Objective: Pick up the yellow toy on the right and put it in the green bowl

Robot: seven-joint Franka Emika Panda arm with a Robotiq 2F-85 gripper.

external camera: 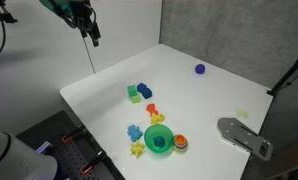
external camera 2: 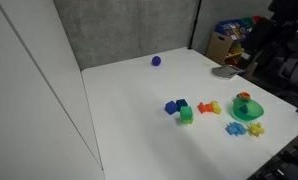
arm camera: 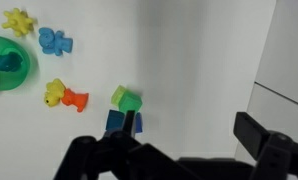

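Note:
The yellow toy [arm camera: 18,21], a small knobbly star, lies on the white table next to the green bowl [arm camera: 29,68]. It shows in both exterior views [external camera: 138,150] [external camera 2: 256,129], as does the bowl [external camera: 149,136] [external camera 2: 258,110]. A bluish shape sits inside the bowl. My gripper [arm camera: 194,135] is open and empty. It hangs high above the table's far side [external camera: 90,33], well away from the toy and the bowl.
A light blue toy [arm camera: 55,41], a yellow-and-orange toy [arm camera: 65,96], a green block [arm camera: 126,98] and a blue block [arm camera: 119,122] lie between gripper and bowl. A small orange piece [external camera: 179,143] touches the bowl. A purple ball [external camera: 200,69] and a grey object [external camera: 244,137] lie apart.

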